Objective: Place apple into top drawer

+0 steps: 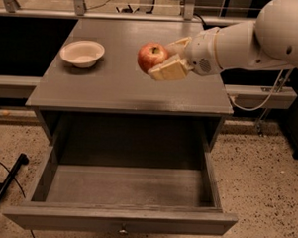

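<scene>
The red apple with yellowish patches is held in my gripper, whose cream fingers are shut on it from the right. I hold it in the air above the middle of the grey cabinet top. The top drawer is pulled wide open below and in front; its inside is bare. Its small metal knob shows on the front panel. My white arm comes in from the upper right.
A cream shallow bowl stands on the cabinet top at the left. A black stand leg lies on the speckled floor at the lower left. A cable and rail run at the right.
</scene>
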`<state>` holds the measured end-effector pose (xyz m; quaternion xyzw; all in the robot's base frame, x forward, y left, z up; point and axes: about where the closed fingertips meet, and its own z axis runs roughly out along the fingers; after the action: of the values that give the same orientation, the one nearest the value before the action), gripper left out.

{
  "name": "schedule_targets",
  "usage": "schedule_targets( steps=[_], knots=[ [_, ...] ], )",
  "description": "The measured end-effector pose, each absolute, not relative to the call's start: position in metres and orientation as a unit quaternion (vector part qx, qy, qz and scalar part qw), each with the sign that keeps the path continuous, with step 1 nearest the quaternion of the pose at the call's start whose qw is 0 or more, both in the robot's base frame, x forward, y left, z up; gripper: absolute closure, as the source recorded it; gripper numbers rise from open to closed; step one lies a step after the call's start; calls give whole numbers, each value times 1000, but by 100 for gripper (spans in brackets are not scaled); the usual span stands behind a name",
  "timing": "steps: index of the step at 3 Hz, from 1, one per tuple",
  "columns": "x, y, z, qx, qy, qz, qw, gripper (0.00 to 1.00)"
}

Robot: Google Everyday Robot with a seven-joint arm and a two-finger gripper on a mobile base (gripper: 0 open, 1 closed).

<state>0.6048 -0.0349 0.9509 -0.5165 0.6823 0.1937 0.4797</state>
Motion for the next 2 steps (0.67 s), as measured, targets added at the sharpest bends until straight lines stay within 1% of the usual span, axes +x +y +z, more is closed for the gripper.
schedule_targets(
  steps=[1, 2],
  knots=[
    [576, -45, 945, -502, 679, 258, 470, 100],
    [535, -54, 935, -495, 676, 302, 455, 100]
  ],
)
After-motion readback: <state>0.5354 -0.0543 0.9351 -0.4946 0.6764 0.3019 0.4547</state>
